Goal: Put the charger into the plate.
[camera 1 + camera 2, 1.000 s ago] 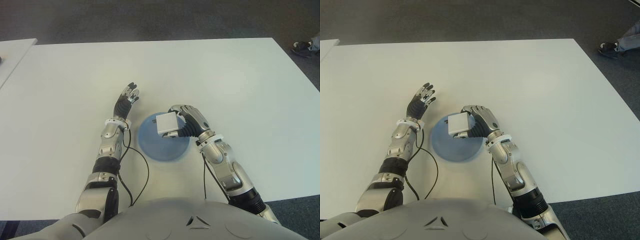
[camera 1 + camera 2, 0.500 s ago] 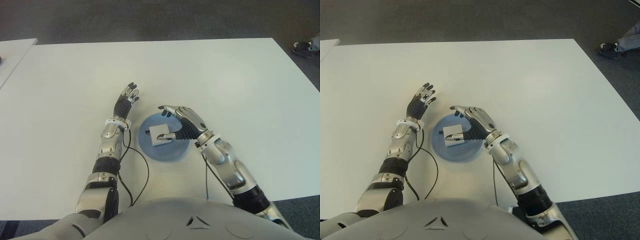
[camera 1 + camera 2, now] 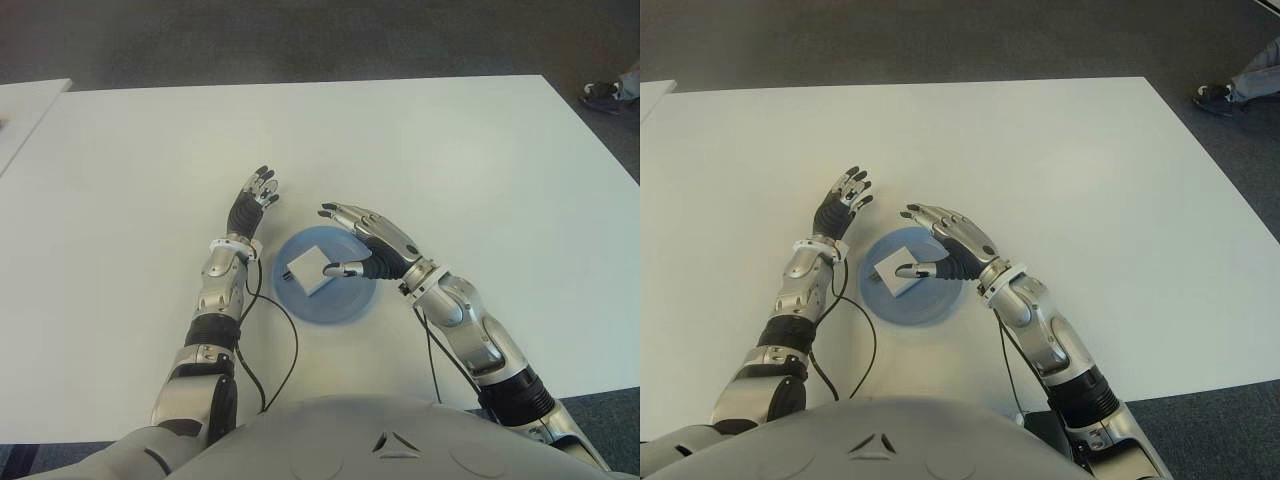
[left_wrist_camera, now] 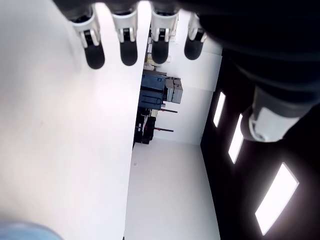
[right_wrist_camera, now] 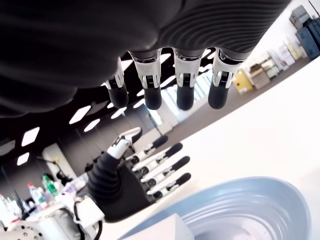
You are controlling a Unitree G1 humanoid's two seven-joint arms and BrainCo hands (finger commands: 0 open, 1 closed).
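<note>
One charger [image 3: 309, 271], white and boxy, lay inside the one blue plate [image 3: 345, 303] on the white table [image 3: 420, 150]. The right hand [image 3: 368, 245] hovered over the plate's right side with fingers spread and holding nothing, its thumb tip just beside the charger's right edge; contact could not be judged. The left hand [image 3: 251, 203] showed to the plate's left, fingers extended and empty. The right wrist view alone showed the plate's raised rim [image 5: 280, 197] close up, a corner of the charger [image 5: 167, 227], and the left hand's palm [image 5: 120, 182] beyond. The left wrist view showed four straight fingertips [image 4: 127, 47] over bare table [image 4: 60, 145]. A shoe [image 3: 604, 93] sat on the floor past the far right corner.
</note>
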